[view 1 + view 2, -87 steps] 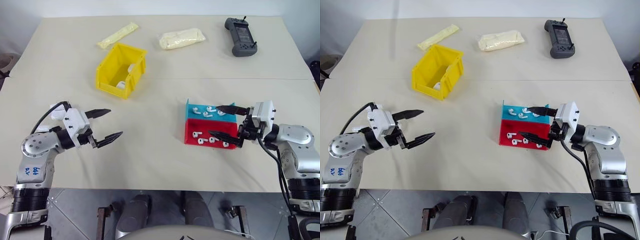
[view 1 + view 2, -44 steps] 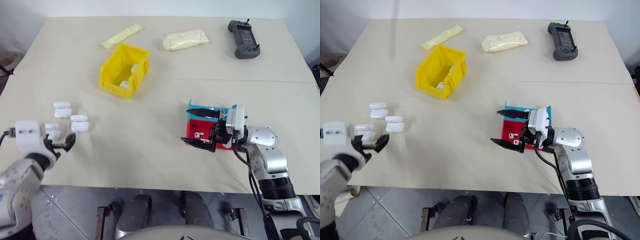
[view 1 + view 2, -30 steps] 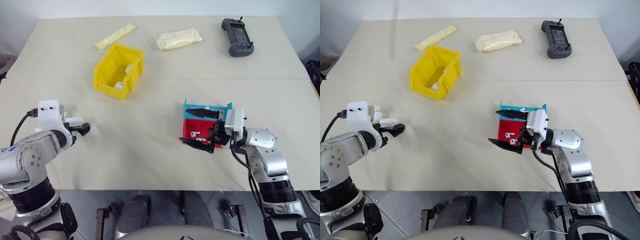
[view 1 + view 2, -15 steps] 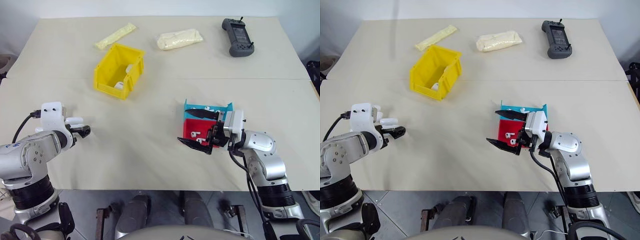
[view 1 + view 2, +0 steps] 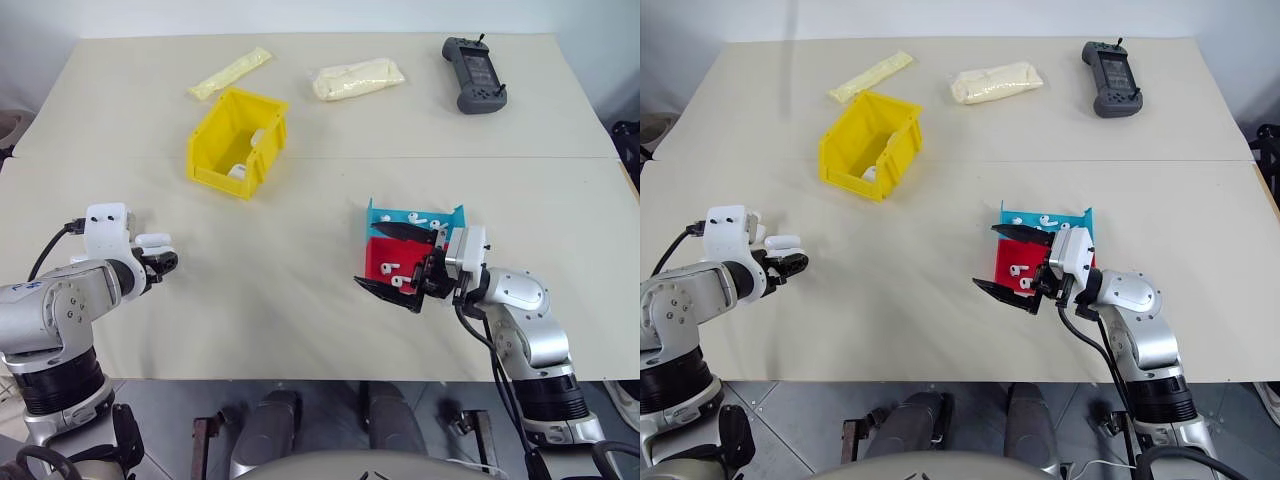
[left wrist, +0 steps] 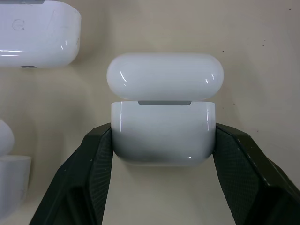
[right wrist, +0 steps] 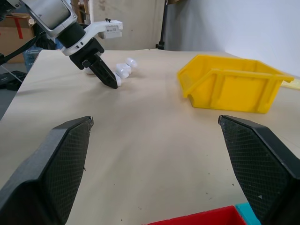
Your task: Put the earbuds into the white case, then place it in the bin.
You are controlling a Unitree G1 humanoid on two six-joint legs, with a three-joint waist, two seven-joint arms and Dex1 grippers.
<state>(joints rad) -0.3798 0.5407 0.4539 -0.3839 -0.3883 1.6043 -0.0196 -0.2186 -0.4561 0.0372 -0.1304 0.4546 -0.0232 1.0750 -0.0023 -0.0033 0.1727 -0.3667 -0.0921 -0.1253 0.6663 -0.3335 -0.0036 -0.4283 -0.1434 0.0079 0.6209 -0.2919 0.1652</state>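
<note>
The left jaws [image 6: 161, 140] are clamped on a small shiny white plastic case [image 6: 163, 133], one black finger [image 6: 96, 154] pressed on each side of it. The case sits on the pale tan desk [image 5: 300, 200] with its rounded lid lifted a little. More white cases [image 6: 37, 33] lie just past and beside these jaws.

The right jaws [image 5: 400, 263] stand wide apart with nothing between them. Just behind them are a shallow red plastic tray [image 5: 385, 262] and a shallow blue plastic tray [image 5: 400, 216], touching each other. Tiny white plastic earbuds [image 5: 392, 268] with short stems lie in both trays.

Farther out, well apart from both jaws, is the bright yellow plastic bin [image 5: 238, 140] with a low front. Something small and white lies inside it.

Past the bin lie a long pale yellow packet [image 5: 231, 71] and a fat pale yellow packet [image 5: 359, 77]. A dark grey handheld controller [image 5: 475, 74] lies at the far edge, beyond the right jaws.
</note>
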